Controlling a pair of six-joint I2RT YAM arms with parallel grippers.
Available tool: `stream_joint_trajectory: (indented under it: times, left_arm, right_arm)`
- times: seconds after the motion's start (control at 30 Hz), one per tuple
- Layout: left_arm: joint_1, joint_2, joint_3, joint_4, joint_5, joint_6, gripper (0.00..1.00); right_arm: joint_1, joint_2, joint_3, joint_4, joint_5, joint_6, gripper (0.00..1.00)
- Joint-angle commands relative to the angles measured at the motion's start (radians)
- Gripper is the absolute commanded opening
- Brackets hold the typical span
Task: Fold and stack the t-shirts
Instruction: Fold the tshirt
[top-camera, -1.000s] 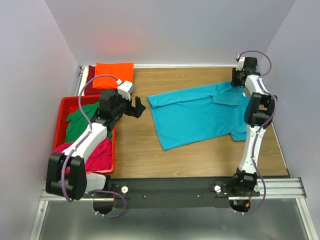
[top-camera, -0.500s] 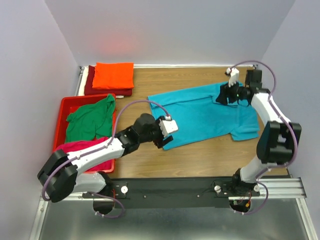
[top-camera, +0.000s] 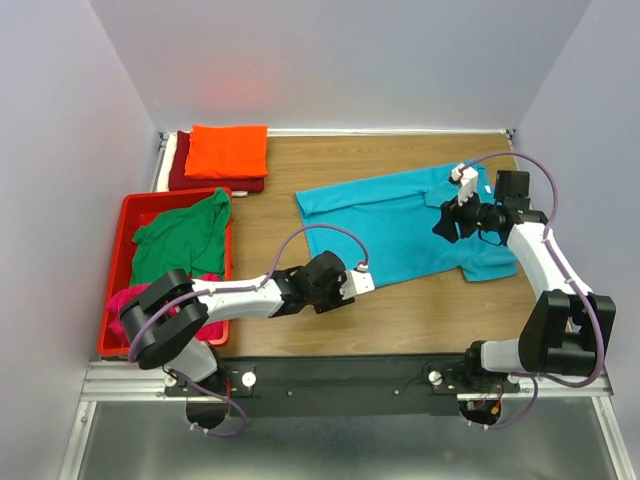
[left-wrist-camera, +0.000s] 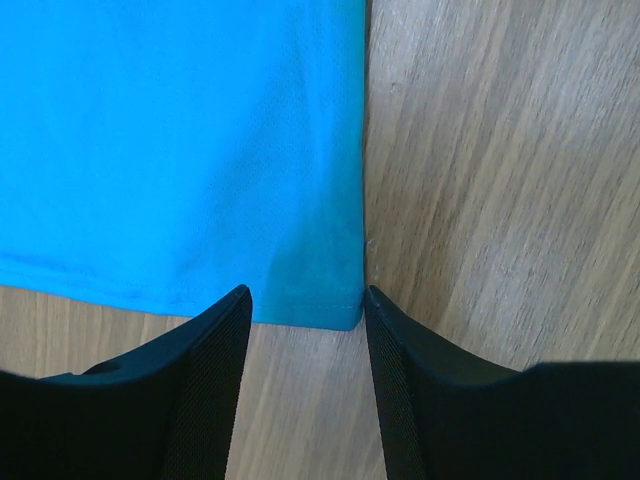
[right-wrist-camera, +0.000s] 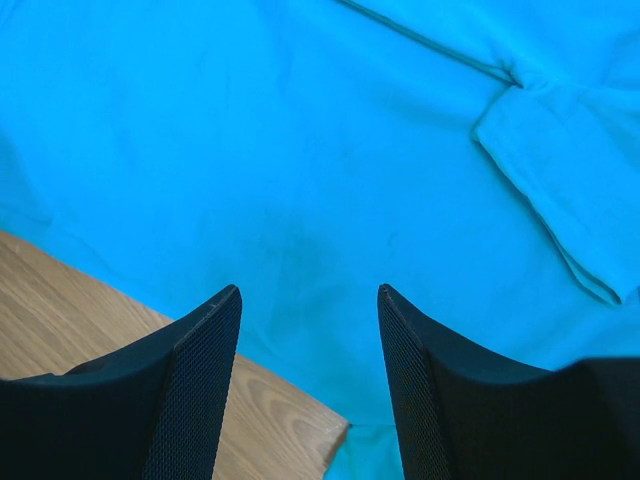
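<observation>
Left on the counter (top-camera: 400, 310), the red crate (top-camera: 118, 262) holds two: green shirt (top-camera: 180, 240), magenta shirt (top-camera: 122, 297). Behind it, orange shirt (top-camera: 229, 150) tops dark red shirt (top-camera: 215, 183). One turquoise t-shirt (top-camera: 400, 225) lies spread centre-right; left end effector (left-wrist-camera: 306, 292), fingers apart, frames its near corner, right end effector (right-wrist-camera: 310, 290) gapes over its body.

A plain turquoise t-shirt (top-camera: 400, 225) lies on a counter (top-camera: 400, 320) of mid-brown wood with fine, paler grain. At the far left, a bright orange t-shirt (top-camera: 230, 150) sits on a dark red t-shirt (top-camera: 190, 180). A red crate (top-camera: 165, 194) holds a plain green t-shirt (top-camera: 180, 245) and a magenta t-shirt (top-camera: 120, 298). The left arm (top-camera: 240, 293) and right arm (top-camera: 540, 255) are white with black joints and purple cables (top-camera: 320, 230). The left hand (left-wrist-camera: 305, 305) and right hand (right-wrist-camera: 310, 300) are black, their fingers (left-wrist-camera: 205, 390) faced with a fine mesh pattern. The walls (top-camera: 330, 60) are pale lilac-grey.
</observation>
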Motion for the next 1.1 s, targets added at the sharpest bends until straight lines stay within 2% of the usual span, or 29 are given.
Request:
stream_joint_trajectory:
  times: [0.0, 0.13, 0.2, 0.23, 0.3, 0.4, 0.47, 0.5, 0.6, 0.67, 0.87, 1.07]
  left_arm:
    - [-0.022, 0.003, 0.022, -0.009, -0.069, 0.015, 0.57]
    - [-0.028, 0.032, 0.021, -0.010, -0.083, 0.020, 0.56]
    - [-0.028, 0.048, 0.025, -0.013, -0.082, 0.024, 0.47]
    - [-0.030, 0.060, 0.025, -0.015, -0.082, 0.024, 0.39]
    - [-0.030, 0.063, 0.027, -0.020, -0.079, 0.027, 0.34]
    - [-0.030, 0.037, 0.015, -0.017, -0.068, 0.035, 0.26]
    - [-0.031, -0.003, -0.001, -0.013, -0.095, 0.047, 0.20]
    - [-0.031, -0.018, -0.019, -0.007, -0.104, 0.070, 0.19]
    - [-0.030, -0.083, -0.068, -0.009, -0.127, 0.110, 0.07]
    - [-0.031, -0.127, -0.099, -0.003, -0.195, 0.135, 0.00]
    - [-0.001, -0.237, -0.180, 0.005, -0.299, 0.165, 0.00]
    - [0.072, -0.189, -0.137, -0.020, -0.304, 0.113, 0.00]
  right_arm:
    - [-0.005, -0.019, -0.016, -0.003, -0.007, -0.005, 0.64]
    - [-0.006, -0.036, -0.024, -0.003, -0.004, -0.005, 0.64]
    - [-0.005, -0.058, -0.028, -0.004, 0.002, -0.007, 0.64]
    - [-0.005, -0.067, -0.030, -0.006, 0.016, -0.011, 0.64]
    - [-0.005, -0.084, -0.036, -0.013, 0.031, -0.030, 0.64]
    - [-0.005, -0.133, -0.056, -0.041, 0.088, -0.109, 0.66]
    - [-0.005, -0.170, -0.068, -0.072, 0.131, -0.210, 0.68]
    - [-0.005, -0.182, -0.073, -0.117, 0.148, -0.288, 0.70]
    - [-0.005, -0.210, -0.084, -0.223, 0.229, -0.432, 0.72]
    - [-0.011, -0.216, -0.099, -0.263, 0.293, -0.490, 0.72]
    - [-0.034, -0.219, -0.134, -0.406, 0.353, -0.689, 0.71]
    - [-0.037, -0.191, -0.097, -0.621, 0.362, -0.824, 0.68]
